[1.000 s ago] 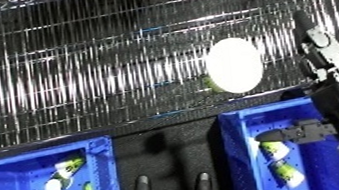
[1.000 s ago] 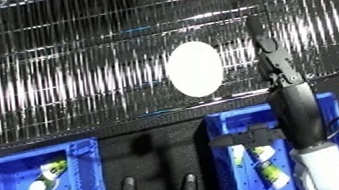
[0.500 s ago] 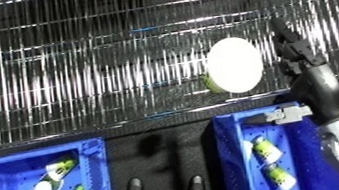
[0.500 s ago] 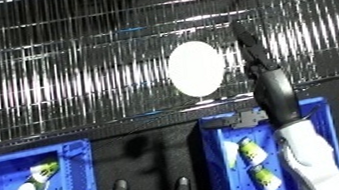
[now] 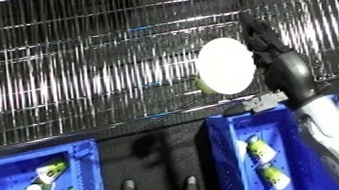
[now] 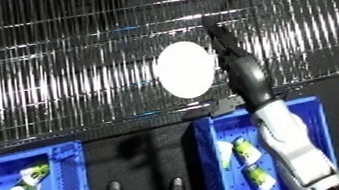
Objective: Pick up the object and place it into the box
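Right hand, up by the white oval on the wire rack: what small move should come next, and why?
Probably ease the right hand a little further left and curl its fingers onto the white object. The fingers look straight, beside the object's right edge, with nothing held. The right blue bin sits directly below, already holding bottles.

wire shelf (image 5: 85, 86) is carrying a white oval object (image 5: 226, 66), and two blue bins (image 5: 31, 176) (image 6: 220, 143) are sitting below it on a dark surface.
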### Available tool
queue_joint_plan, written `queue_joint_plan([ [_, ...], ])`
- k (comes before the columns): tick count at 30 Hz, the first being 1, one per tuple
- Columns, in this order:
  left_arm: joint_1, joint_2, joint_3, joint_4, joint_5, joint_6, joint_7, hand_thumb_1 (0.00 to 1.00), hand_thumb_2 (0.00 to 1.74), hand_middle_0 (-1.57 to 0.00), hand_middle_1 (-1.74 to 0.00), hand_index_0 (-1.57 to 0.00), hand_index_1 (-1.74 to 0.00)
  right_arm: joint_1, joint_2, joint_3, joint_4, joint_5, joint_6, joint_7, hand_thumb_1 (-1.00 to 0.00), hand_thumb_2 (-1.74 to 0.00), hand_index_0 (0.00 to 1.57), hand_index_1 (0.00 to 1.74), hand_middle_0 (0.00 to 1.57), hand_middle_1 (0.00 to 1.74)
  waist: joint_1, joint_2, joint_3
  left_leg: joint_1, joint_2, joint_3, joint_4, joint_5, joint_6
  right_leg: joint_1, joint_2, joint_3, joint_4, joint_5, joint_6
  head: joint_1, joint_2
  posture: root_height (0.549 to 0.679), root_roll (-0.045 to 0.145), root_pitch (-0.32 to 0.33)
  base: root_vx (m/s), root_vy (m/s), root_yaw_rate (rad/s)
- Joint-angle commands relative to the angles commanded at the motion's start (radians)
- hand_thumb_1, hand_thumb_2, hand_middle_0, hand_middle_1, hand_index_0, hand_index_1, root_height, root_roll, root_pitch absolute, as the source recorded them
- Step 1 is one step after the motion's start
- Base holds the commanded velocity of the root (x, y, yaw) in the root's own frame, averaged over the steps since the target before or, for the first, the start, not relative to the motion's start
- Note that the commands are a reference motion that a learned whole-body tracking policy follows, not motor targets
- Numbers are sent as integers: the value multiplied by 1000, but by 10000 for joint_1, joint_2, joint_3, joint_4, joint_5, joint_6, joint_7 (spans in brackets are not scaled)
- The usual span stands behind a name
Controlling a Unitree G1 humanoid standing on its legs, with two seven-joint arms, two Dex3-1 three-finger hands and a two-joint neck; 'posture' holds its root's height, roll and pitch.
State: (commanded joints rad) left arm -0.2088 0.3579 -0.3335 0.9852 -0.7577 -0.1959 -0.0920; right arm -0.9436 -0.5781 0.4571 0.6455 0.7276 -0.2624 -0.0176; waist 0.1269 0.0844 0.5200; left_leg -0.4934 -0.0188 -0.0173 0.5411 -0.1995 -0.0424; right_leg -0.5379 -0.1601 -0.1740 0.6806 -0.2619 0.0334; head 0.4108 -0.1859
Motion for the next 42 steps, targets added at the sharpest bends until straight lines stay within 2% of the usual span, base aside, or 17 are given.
queue_joint_plan([
  [8, 173, 45, -173, -333, 27, 135, 100, 0, 0, 0, 0, 0, 0, -343, 218, 117, 168, 205, 292, 559, -400, -696, 628, 696, 628, 696, 116, 152, 0, 50, -66, -12, -70, 50, -25, 16, -57, 3, 4, -6, -30, 237, -103, 645, 77, 118, 22, 19, 40],
  [17, 294, -25, -163, -356, 116, 118, 3, 0, 0, 0, 0, 0, 0, -311, 311, 280, 10, 214, 592, 822, -850, -1479, 1334, 1479, 1334, 1479, 108, 175, 0, 97, -67, 33, -172, 108, -42, 8, -45, 51, -21, -25, -64, 280, -180, 645, 81, 120, 9, 11, 14],
  [25, 295, -4, -94, -304, 305, 153, 63, 0, 0, 0, 0, 0, 0, 214, 160, 324, -356, 124, 900, 1235, -850, -1479, 1334, 1479, 1334, 1479, -42, 76, 0, 191, -16, 131, -193, 77, -39, 70, 7, 87, -100, -7, -58, -153, 11, 646, 78, 119, -9, -8, -32],
  [29, 318, 34, 14, -271, 311, 163, 85, 0, 0, 0, 0, 0, 0, 519, 51, 169, -899, -190, 636, 1089, -850, -1479, 1334, 1479, 1334, 1479, -192, 20, 0, 265, 17, 198, -205, 59, -46, 122, 48, 159, -191, 42, -19, -332, 57, 647, 76, 117, -11, -9, -99],
  [35, 485, 4, 364, -267, 171, 108, 227, 0, 0, 0, 0, 0, 0, 1406, -425, -390, -2686, -1999, 302, -7, -850, -1479, 1334, 1479, 1334, 1479, -578, -131, 0, 366, 114, 346, -195, -18, -40, 147, 157, 375, -322, 115, 57, -1069, 209, 647, 74, 118, -22, 33, -206],
  [42, 724, -34, 925, -66, 65, -41, 281, 0, 0, 0, 0, 0, 0, 3045, -882, -1725, -4531, -2944, -478, -1415, -850, -1479, 1334, 1479, 1334, 1479, -1106, -363, 0, 544, 250, 552, -170, -137, -15, 255, 325, 624, -514, 209, 160, -1728, 504, 649, 68, 116, -21, 17, -182],
])
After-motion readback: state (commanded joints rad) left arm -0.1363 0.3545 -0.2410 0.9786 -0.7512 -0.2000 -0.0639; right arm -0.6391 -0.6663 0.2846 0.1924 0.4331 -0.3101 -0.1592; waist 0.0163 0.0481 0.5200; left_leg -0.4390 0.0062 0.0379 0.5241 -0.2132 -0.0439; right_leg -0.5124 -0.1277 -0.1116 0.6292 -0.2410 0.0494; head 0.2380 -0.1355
